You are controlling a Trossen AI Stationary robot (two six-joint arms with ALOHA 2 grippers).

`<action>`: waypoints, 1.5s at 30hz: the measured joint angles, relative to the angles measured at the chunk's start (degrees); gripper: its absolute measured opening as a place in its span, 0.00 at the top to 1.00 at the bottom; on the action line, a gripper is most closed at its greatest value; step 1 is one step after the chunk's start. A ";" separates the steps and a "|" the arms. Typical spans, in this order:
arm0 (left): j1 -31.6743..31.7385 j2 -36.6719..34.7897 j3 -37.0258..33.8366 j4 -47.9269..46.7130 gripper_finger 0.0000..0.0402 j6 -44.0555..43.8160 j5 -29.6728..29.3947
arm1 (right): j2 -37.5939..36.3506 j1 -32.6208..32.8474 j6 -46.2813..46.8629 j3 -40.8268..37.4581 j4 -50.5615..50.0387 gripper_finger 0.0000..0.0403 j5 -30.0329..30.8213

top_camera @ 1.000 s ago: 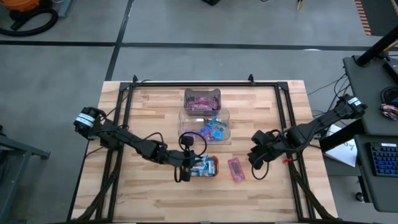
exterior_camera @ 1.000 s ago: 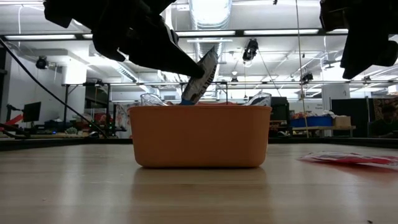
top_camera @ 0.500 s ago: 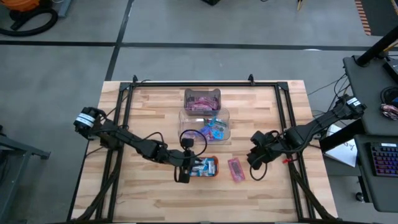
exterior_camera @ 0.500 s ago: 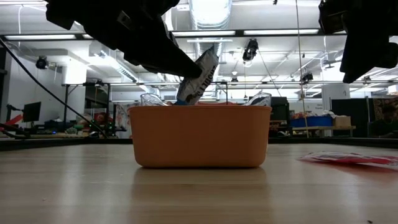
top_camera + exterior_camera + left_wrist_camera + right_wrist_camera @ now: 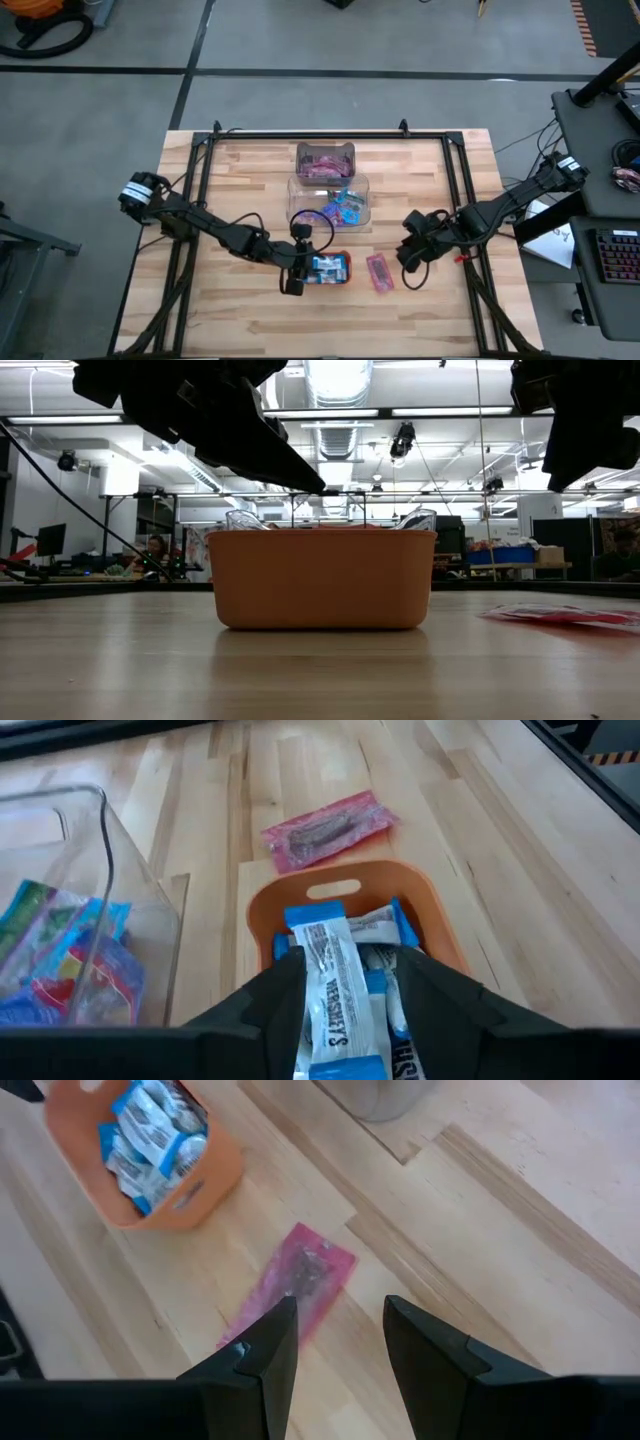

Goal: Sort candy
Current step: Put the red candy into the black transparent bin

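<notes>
Left gripper (image 5: 345, 985), shown above the near rim of the orange tray (image 5: 440, 920), with its jaws parted and nothing clamped; a blue-and-white bar (image 5: 335, 1005) is seen between the two fingers, lying on top of the other bars in the tray, so a drop into the tray is judged to be the step in hand. In the high view the same gripper (image 5: 300, 268) is placed at the tray's left end, and the tray (image 5: 347, 268) is seen filled with blue-and-white bars. Just beside the tray, on the bare table (image 5: 250, 160), a pink packet (image 5: 378, 271) is left unsorted. Right gripper (image 5: 335, 1335) is held over this packet (image 5: 300, 1280) with its fingers apart and empty, the packet lying beyond the fingertips. Farther back, two clear bins are seen: the near bin (image 5: 362, 200) with blue and mixed wrappers, the far bin (image 5: 300, 152) with purple ones. In the low view the tray (image 5: 320, 580) and the dark arms above it are shown; the dropped bar is hidden by the tray wall. For the next move, a withdrawal of the left arm from the tray is called for, and a descent of the right gripper onto the pink packet, which is thin and flat and is judged likely to slide unless pinched at an edge.
</notes>
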 joint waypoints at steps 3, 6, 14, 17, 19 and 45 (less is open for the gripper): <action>0.00 -0.18 0.22 -0.20 0.64 1.24 -0.06 | 0.00 0.00 1.25 0.00 1.39 0.65 0.11; 0.00 -0.76 0.56 -1.05 0.64 2.57 -0.07 | 0.00 0.00 3.31 0.00 2.63 0.65 0.11; 0.00 -8.34 1.16 -7.76 0.64 7.44 -0.44 | 1.12 -0.02 7.38 0.00 4.40 0.65 0.17; 0.00 -12.62 0.67 -10.91 0.64 8.89 -0.57 | 2.96 -0.02 7.36 0.00 6.70 0.65 -0.08; -0.08 -15.73 -0.40 -10.85 0.64 9.87 -0.59 | 4.60 -0.02 7.37 0.00 8.62 0.65 -0.37; -0.09 -42.56 -9.84 -11.47 0.64 18.07 -2.30 | 34.75 -0.11 10.23 24.39 -10.90 0.64 -7.28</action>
